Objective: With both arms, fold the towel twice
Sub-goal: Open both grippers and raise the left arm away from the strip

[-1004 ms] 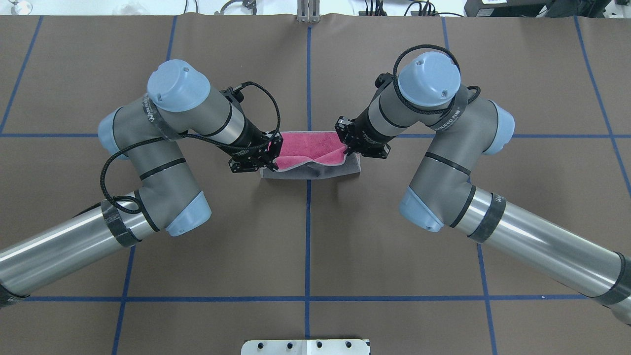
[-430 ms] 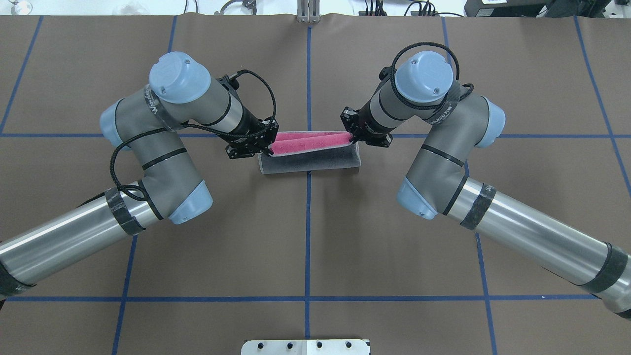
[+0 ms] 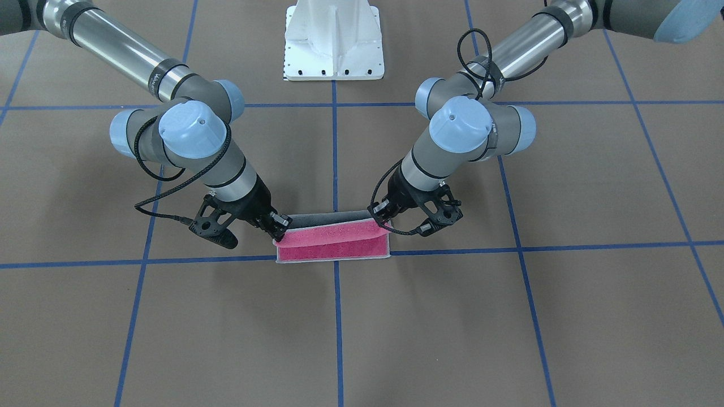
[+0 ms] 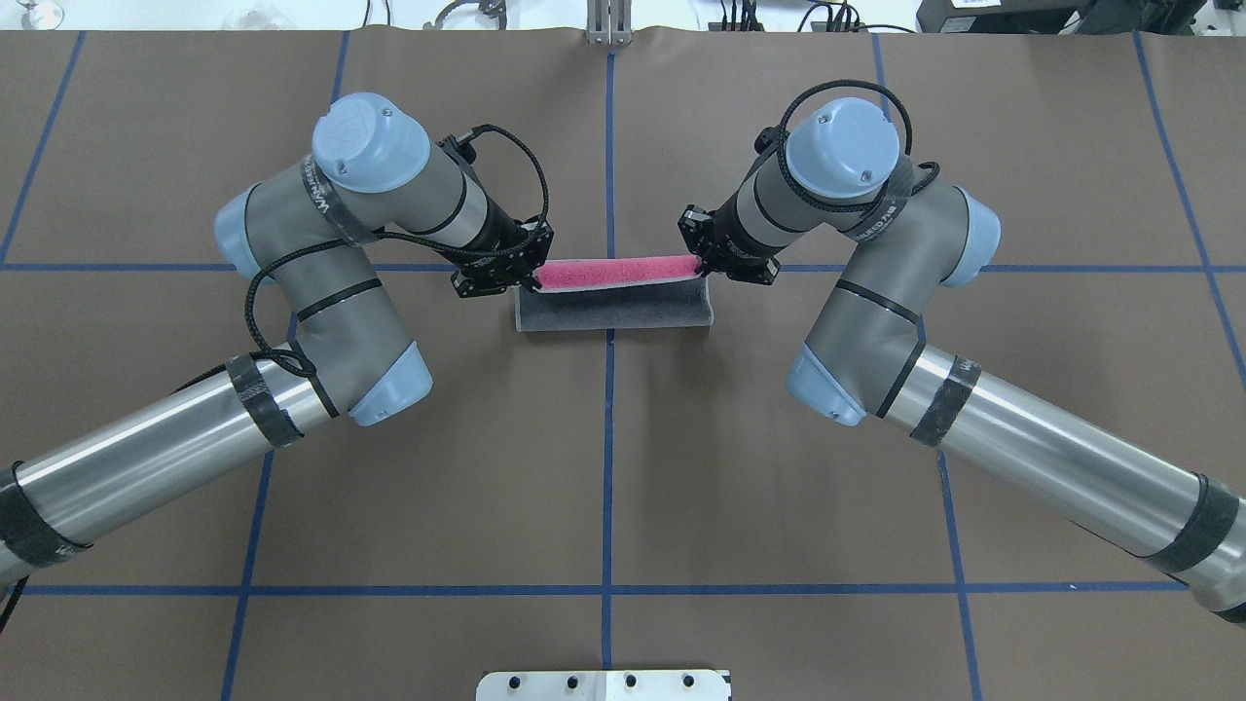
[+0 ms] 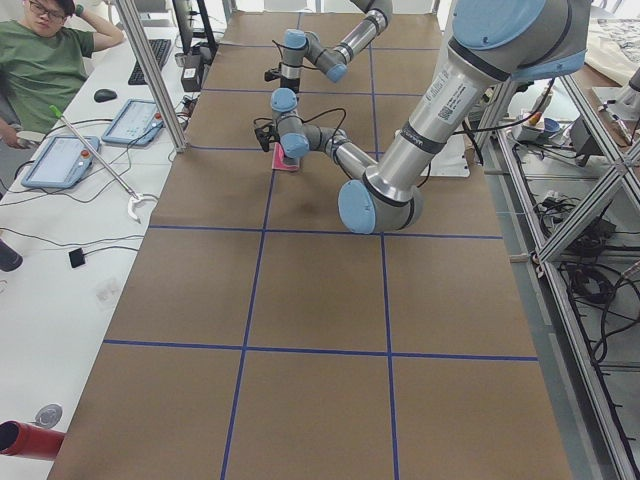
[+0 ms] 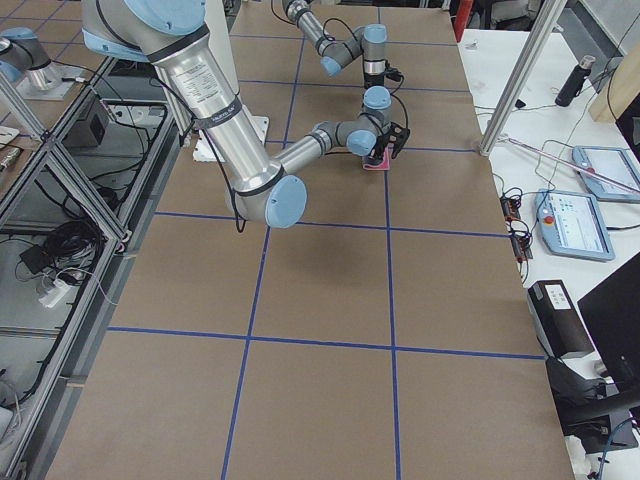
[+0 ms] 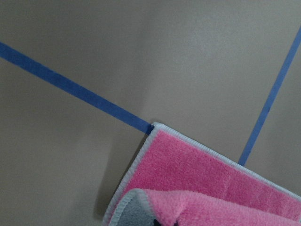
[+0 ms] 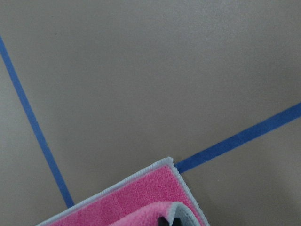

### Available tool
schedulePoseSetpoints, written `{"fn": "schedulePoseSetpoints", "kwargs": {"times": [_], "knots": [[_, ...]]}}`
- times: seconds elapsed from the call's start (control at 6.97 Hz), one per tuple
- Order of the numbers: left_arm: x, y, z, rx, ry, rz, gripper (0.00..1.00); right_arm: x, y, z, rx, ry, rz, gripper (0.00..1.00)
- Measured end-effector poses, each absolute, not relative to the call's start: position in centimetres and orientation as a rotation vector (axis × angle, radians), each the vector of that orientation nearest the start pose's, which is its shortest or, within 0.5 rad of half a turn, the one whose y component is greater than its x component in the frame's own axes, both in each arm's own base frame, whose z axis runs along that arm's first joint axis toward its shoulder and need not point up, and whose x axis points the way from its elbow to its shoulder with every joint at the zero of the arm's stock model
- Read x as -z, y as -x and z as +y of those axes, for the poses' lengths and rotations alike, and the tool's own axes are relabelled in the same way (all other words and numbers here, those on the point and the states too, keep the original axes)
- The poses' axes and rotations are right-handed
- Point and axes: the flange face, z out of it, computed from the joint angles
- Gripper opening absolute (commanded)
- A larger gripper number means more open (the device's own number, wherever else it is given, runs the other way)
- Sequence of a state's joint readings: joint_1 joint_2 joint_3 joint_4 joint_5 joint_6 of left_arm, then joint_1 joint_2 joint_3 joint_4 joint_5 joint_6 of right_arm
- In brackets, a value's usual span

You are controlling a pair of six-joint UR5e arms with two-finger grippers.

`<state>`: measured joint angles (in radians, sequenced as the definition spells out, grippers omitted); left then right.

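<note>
Pink terry has narrowed to a thin strip as the left arm [image 4: 331, 273] and right arm [image 4: 876, 277], jaws clamped on two corners of the towel [image 4: 611, 307], carry that edge almost over the far one at the centre of the surface [image 4: 604, 467], first fold nearly made.

The brown table [image 4: 438, 506], gridded with blue tape [image 4: 607, 467], carries the partly folded towel [image 4: 613, 307] and an apparently bolted white base [image 3: 334, 39].
</note>
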<state>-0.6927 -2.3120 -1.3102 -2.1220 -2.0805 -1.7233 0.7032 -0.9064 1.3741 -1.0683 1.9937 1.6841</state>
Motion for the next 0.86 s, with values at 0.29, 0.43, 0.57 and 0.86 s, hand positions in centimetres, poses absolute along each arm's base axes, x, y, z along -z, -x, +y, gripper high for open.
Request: {"fn": "schedulePoseSetpoints", "kwargs": {"times": [0.29, 0.43, 0.57, 0.86], "knots": [[-25.5, -53.7, -55.6, 0.499, 0.181, 1.096, 0.00, -28.2, 50.7, -55.2, -0.534, 0.092, -1.050, 0.00], [-25.4, -53.8, -55.6, 0.500, 0.182, 1.096, 0.64, -27.8, 50.8, -55.1, -0.530, 0.091, -1.055, 0.51], [-25.3, -53.8, -55.6, 0.500, 0.183, 1.098, 1.00, -27.6, 50.9, -55.1, -0.529, 0.091, -1.057, 0.98], [-25.0, -53.9, -55.6, 0.497, 0.182, 1.103, 1.00, -27.6, 50.8, -55.1, -0.530, 0.089, -1.057, 0.99]]}}
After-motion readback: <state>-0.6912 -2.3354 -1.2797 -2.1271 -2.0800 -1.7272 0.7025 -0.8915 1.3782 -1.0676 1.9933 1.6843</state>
